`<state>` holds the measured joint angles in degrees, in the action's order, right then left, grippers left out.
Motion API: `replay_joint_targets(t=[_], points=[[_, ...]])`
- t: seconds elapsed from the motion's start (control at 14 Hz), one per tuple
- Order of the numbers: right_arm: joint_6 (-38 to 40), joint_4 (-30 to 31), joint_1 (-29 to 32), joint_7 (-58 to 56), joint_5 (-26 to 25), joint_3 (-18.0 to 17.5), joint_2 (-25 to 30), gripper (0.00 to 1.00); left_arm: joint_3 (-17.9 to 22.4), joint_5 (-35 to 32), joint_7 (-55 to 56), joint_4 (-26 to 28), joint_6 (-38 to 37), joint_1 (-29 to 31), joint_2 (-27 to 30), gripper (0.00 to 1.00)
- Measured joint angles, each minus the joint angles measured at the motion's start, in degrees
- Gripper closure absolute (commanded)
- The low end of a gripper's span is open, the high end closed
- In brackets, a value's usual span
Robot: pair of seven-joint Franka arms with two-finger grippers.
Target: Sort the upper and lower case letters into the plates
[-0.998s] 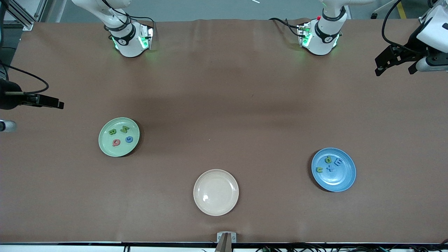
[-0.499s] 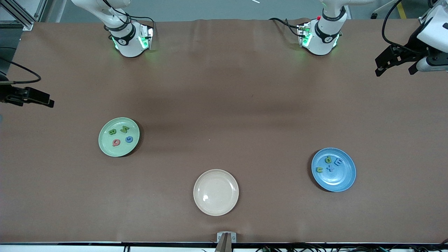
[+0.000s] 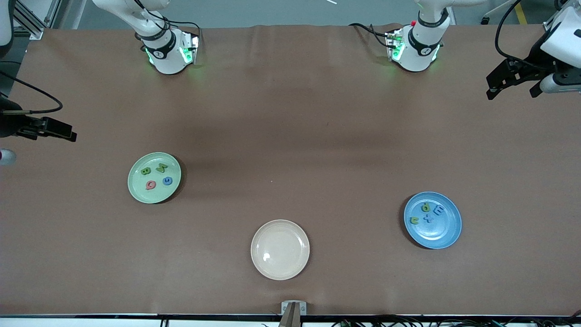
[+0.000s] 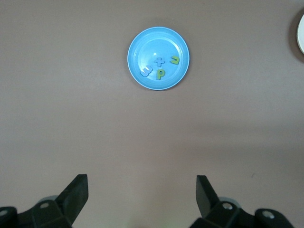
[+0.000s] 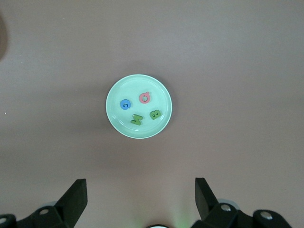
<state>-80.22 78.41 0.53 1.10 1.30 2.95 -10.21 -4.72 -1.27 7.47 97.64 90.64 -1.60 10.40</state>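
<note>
Both claws hang released for you, holding nothing. Your left claw (image 3: 513, 86) is up over the counter's (image 3: 290, 113) left-arm end, its fingers (image 4: 76, 192) spread wide in the left wrist view. Your right claw (image 3: 50, 129) sits over the counter's right-arm end, with its fingers (image 5: 76, 194) just as wide apart.

You have the mint green plate (image 3: 136, 190) toward the right arm's end, carrying four tiny chunky letters: a green B (image 3: 145, 171), a green zigzag piece (image 3: 161, 168) that could be an N or a Z, hard to say at this size, a red Q-like ring (image 3: 150, 185) and a blue round letter (image 3: 167, 181).

Look toward the left arm's end and you find the blue plate (image 3: 442, 236), nearer to the front camera than the mint one. It holds a green p (image 3: 426, 207), a pale blue E (image 3: 439, 210), a blue plus piece (image 3: 428, 219) and a small green hooked letter (image 3: 414, 220), all clustered close together.

Between the two, nearest the front camera, you see a cream plate (image 3: 280, 268).
</note>
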Motion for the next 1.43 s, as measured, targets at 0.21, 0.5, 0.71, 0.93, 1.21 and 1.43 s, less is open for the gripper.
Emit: replay_joint_targets(t=[0.21,0.5,0.71,0.93,1.21,1.43], points=[[-1.49,2.26,0.29,-0.38,0.13,-0.09,1.91,0.0,-0.06,0.0,-0.03,-0.06,0.22,0.0,-0.24,0.0],[-4.19,7.29,-0.47,-0.47,0.13,-0.39,6.07,0.0,-0.06,0.0,-0.04,-1.62,0.79,0.04,-3.03,0.0],[-4.34,8.24,-0.42,-0.47,0.13,-0.33,7.88,0.0,0.01,0.0,-0.46,-2.83,0.84,0.08,-4.3,0.0],[-4.13,8.43,0.12,-0.47,0.11,-0.16,9.0,0.0,0.19,0.0,-0.69,-3.29,0.84,0.17,-4.4,0.0],[-3.06,8.61,0.55,-0.48,0.11,-0.01,10.28,0.0,0.32,0.0,-0.69,-3.89,0.84,0.18,-4.4,0.0],[-2.4,9.42,0.54,-0.48,0.11,-0.16,11.8,0.0,0.38,0.0,-0.69,-3.94,0.84,0.18,-4.42,0.0]])
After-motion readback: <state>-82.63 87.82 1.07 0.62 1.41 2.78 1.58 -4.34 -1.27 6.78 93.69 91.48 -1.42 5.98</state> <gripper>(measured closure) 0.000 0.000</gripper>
